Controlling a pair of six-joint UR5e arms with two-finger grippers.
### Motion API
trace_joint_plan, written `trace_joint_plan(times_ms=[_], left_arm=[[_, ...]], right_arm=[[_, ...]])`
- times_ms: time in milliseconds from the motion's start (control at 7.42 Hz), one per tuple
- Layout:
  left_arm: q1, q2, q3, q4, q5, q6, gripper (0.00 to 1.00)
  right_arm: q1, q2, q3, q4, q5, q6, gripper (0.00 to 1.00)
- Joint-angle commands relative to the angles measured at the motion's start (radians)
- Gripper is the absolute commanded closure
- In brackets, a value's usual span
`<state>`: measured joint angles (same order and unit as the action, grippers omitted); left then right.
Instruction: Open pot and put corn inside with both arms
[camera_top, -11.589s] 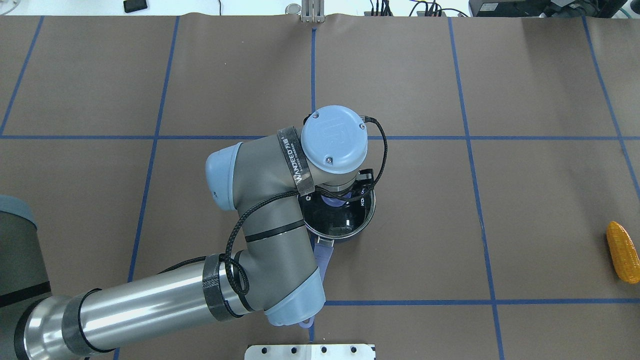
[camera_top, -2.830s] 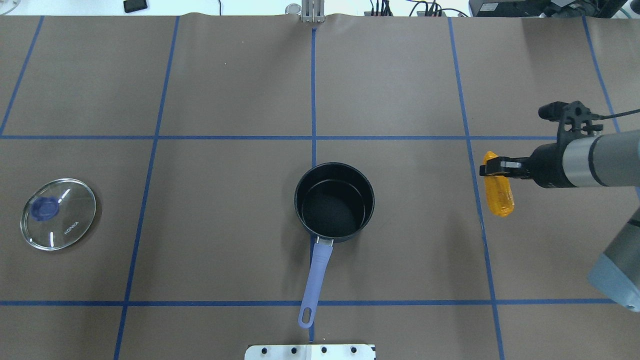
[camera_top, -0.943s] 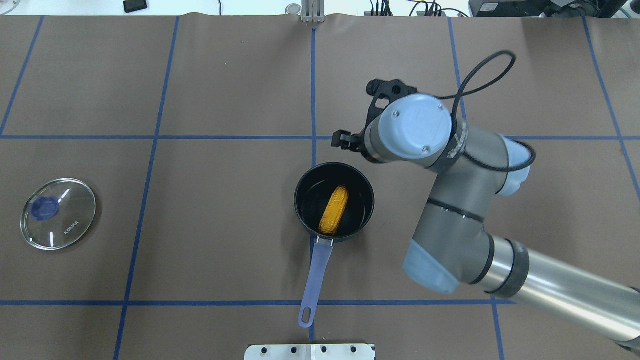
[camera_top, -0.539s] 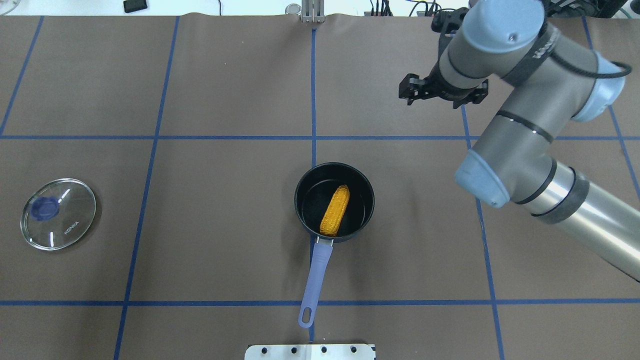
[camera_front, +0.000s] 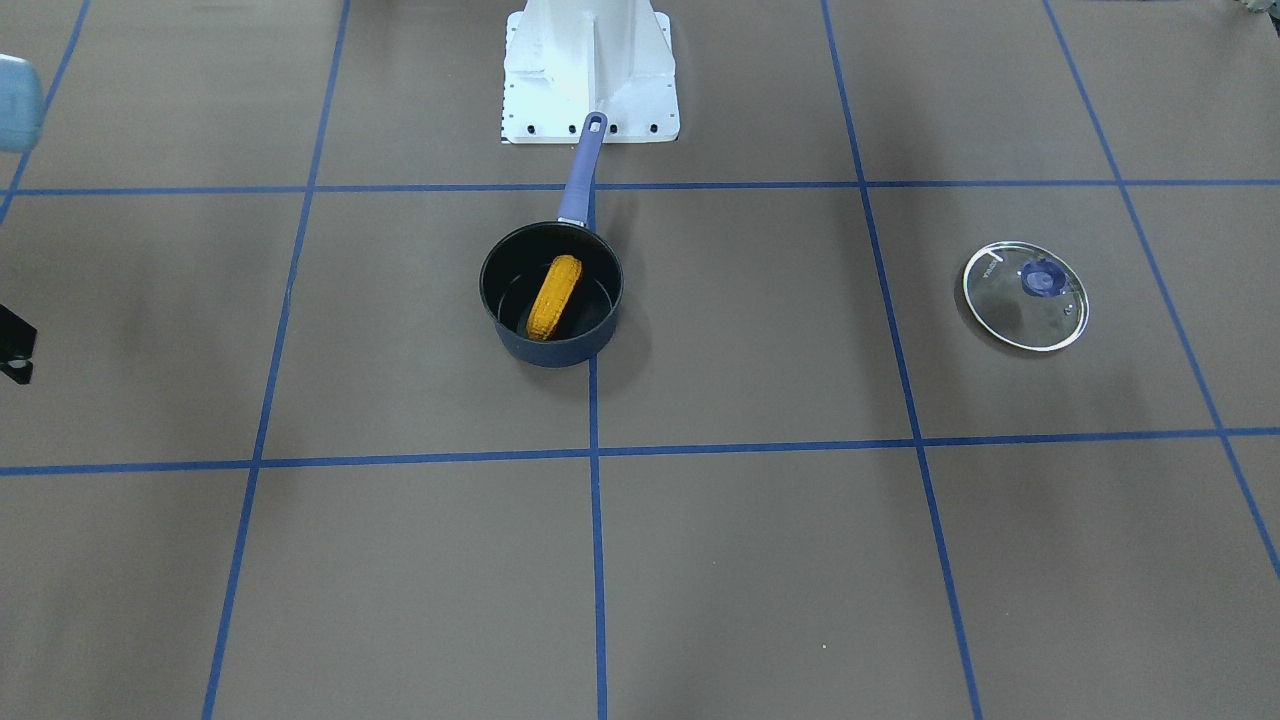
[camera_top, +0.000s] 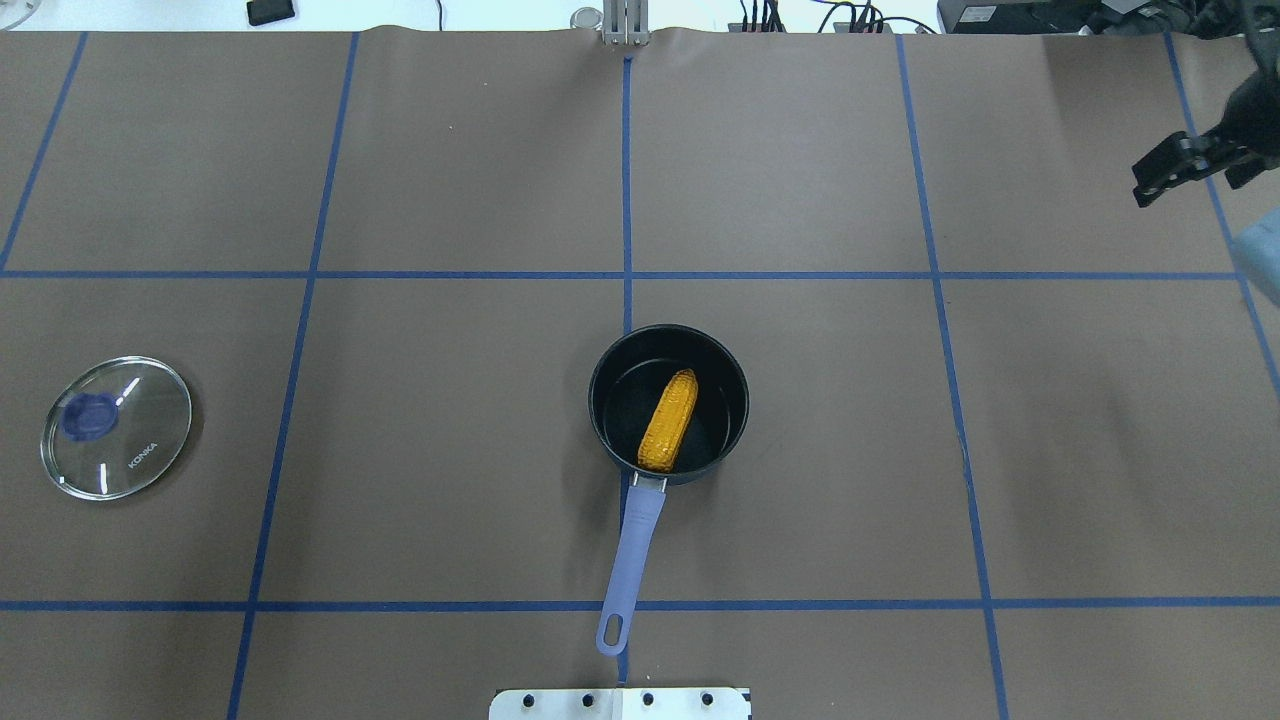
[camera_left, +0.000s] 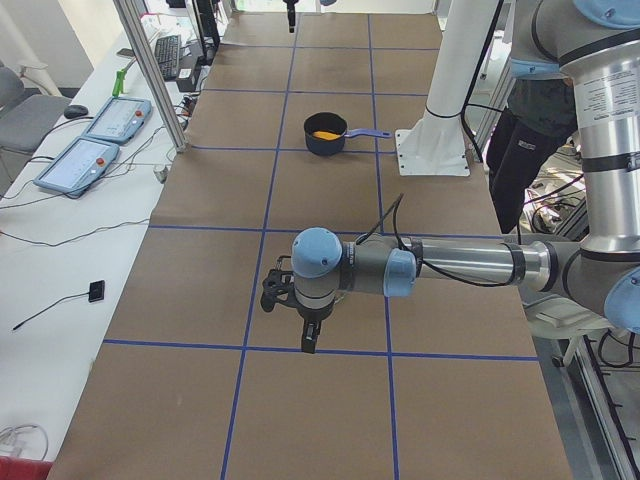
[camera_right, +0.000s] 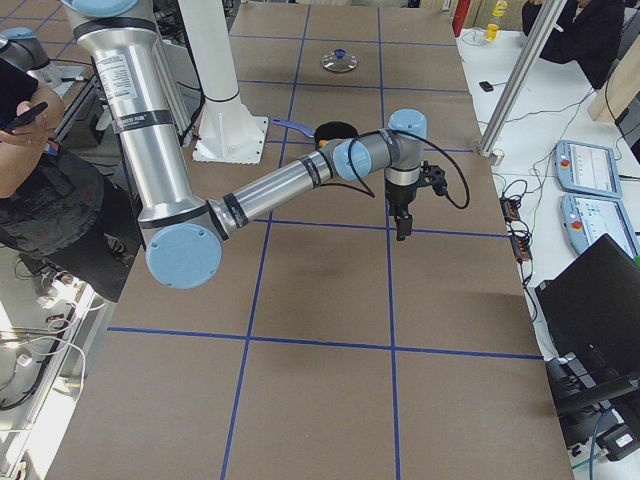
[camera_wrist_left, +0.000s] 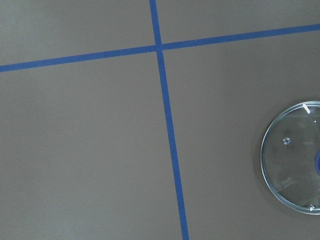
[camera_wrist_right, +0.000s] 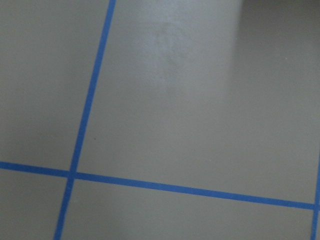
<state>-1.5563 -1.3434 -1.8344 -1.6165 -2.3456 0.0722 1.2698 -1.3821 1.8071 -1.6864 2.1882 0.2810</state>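
Note:
The dark blue pot (camera_top: 735, 385) stands open at the table's middle, its periwinkle handle (camera_top: 637, 540) pointing toward the robot base. The yellow-orange corn (camera_top: 670, 420) lies slanted inside the pot, also in the front view (camera_front: 554, 296). My right gripper (camera_top: 1195, 168) is open and empty at the far right edge, well away from the pot; it also shows in the right side view (camera_right: 401, 225). My left gripper (camera_left: 308, 340) shows only in the left side view, pointing down over bare table; I cannot tell whether it is open or shut.
The round glass lid (camera_top: 116, 428) with its blue knob lies flat at the far left of the table, and its edge shows in the left wrist view (camera_wrist_left: 295, 157). The white base block (camera_top: 620, 703) sits just behind the handle's end. Blue tape lines grid the brown table.
The lid came off the pot to the far left. The right gripper carried the corn over, let it go in the pot, then swung away to the far right edge.

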Motion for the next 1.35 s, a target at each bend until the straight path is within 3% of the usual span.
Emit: trace_joint_plan(times_ms=[0,270,1213], left_arm=[[0.001,0.001,-0.003,-0.005,0.038,0.009,0.01],[0.001,0.003,-0.005,-0.006,0.028,0.012,0.01],[0.001,0.003,-0.003,-0.01,0.023,0.014,0.01]], right_arm=[[0.138,-0.18,0.031,0.004,0.05,-0.252,0.0],[0.168,-0.241,0.029,0.002,0.053,-0.287,0.0],[0.168,-0.262,0.021,0.002,0.053,-0.286,0.0]])
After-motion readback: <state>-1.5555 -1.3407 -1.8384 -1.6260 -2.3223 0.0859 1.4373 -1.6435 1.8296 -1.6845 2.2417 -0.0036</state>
